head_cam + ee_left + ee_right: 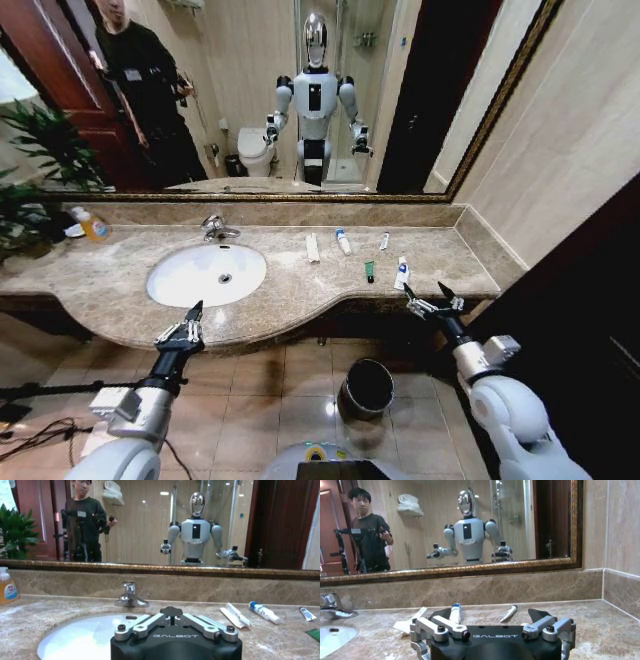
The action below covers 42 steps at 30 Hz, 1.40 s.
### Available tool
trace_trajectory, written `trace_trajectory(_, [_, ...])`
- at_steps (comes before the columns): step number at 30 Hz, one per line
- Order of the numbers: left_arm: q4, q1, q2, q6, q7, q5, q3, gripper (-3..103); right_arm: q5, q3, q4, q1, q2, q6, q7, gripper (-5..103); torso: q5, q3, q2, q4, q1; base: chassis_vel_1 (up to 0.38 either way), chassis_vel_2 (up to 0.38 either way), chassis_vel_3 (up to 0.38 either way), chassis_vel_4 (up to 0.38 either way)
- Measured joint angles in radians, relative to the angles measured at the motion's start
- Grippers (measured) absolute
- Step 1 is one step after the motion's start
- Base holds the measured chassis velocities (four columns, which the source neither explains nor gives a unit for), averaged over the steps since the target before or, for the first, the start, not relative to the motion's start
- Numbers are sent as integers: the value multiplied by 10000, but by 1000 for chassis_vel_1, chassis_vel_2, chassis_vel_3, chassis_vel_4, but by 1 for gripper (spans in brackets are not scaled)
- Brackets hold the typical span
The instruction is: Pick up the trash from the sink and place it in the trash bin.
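On the counter's far left, at about ten o'clock from where you stand, sits a yellow-orange bottle with a white pump top, just beside the leaves of a green plant that spreads over that corner. At twelve o'clock a wide mirror in a dark gilded frame runs along the wall above the marble backsplash. In its reflection you can make out a white toilet, a reddish wooden door at eleven o'clock, and a glass shower panel behind. Brown floor tiles lie below the counter edge.
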Motion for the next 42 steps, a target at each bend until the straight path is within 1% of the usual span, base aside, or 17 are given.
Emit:
trace_trajectory(5, [0,0,0,0,0,0,0,0,-3,-147,-298,327,-15,-49,153,100,1,0,0,0,0,0,0,0,0])
trace_trajectory(31, [0,0,0,0,0,0,0,0,-13,-429,-1006,934,-266,-110,125,100,1,0,0,0,0,0,0,0,0])
trace_trajectory(39, [0,0,0,0,0,0,0,0,11,-848,-1698,1904,-520,-434,157,100,2,1,0,0,0,0,0,0,0])
trace_trajectory(42, [0,0,0,0,0,0,0,0,10,-1186,-2200,2521,-683,-527,217,100,1,1,0,0,0,0,0,0,0])
